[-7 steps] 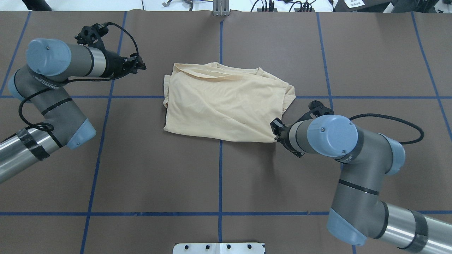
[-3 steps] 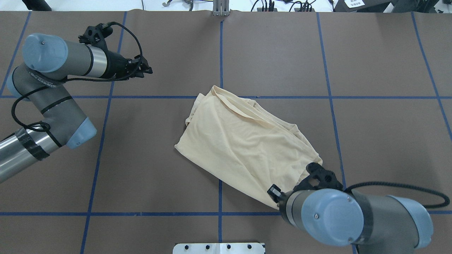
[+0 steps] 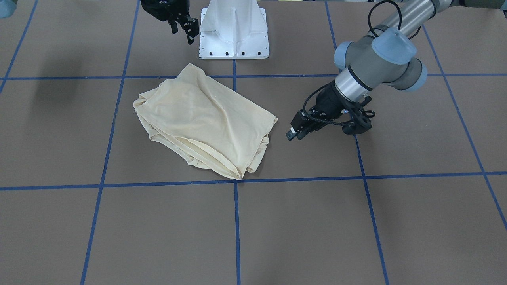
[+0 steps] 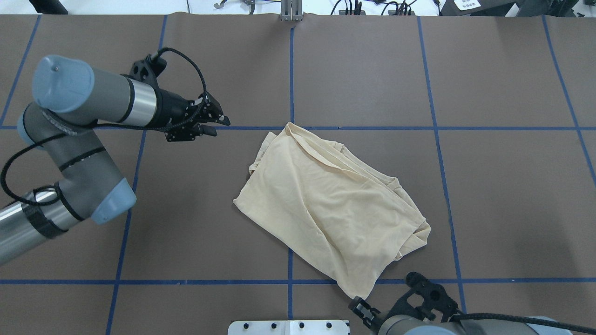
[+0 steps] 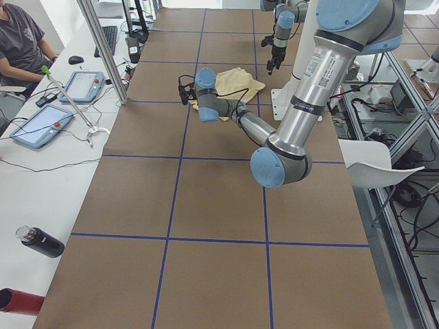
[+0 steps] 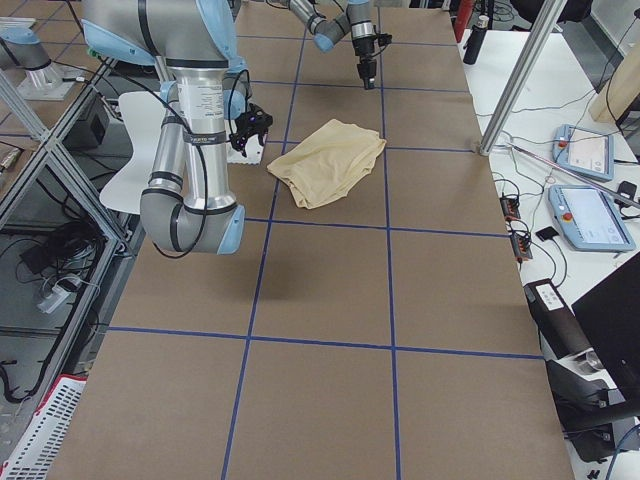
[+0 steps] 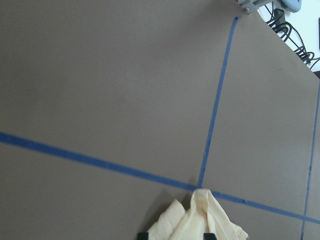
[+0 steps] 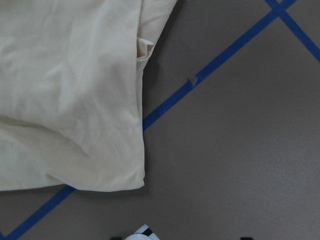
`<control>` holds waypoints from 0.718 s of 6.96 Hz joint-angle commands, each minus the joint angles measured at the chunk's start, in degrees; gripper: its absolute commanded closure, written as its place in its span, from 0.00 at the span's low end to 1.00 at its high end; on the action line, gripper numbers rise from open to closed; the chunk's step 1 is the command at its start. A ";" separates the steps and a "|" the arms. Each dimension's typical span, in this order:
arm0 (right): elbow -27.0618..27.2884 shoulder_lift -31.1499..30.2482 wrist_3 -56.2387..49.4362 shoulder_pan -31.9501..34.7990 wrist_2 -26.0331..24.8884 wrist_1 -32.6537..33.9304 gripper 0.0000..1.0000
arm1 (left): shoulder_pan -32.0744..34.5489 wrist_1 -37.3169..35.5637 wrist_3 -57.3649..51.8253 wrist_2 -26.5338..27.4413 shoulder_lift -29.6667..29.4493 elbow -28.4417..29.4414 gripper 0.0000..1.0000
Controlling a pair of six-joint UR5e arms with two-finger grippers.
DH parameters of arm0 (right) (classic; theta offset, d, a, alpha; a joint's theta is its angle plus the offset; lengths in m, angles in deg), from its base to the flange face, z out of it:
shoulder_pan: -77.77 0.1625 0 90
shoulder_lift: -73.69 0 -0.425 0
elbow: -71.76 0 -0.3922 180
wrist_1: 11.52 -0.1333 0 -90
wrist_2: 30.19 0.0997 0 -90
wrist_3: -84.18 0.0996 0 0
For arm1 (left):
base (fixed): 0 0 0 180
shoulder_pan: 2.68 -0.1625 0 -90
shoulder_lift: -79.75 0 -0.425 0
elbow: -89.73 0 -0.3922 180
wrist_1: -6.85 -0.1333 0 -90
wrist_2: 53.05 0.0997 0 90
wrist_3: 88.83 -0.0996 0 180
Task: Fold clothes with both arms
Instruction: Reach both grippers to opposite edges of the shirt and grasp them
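Overhead exterior: folded T-shirt [image 4: 326, 204] mid-table, my grippers off it.
It slants 11 to 5 o'clock; left gripper [image 4: 218, 126] at its 10, right gripper [image 3: 183, 31] at its 5, both open, empty.

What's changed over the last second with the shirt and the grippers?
The right gripper pulled the shirt back toward its own side, turning it askew, then let go of its corner and drew back, open. The left gripper moved in toward the shirt's far corner. Unchanged: shirt folded, left gripper open and off the cloth.
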 commanded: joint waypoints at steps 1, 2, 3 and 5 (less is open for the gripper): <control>0.38 1.96 -4.33 9.19 0.49 0.65 0.00 | -10.93 -16.53 1.85 9.96 0.92 -6.13 0.47; -0.15 4.42 -9.15 14.02 1.62 0.73 0.00 | -13.50 -18.54 1.76 12.62 0.65 -5.79 0.46; -1.64 4.61 -10.50 17.63 4.33 0.30 0.00 | -15.44 -20.39 1.76 14.30 0.56 -4.83 0.46; -4.10 4.70 -13.41 18.46 4.36 0.21 0.00 | -15.81 -22.77 1.32 14.75 -0.57 -3.69 0.47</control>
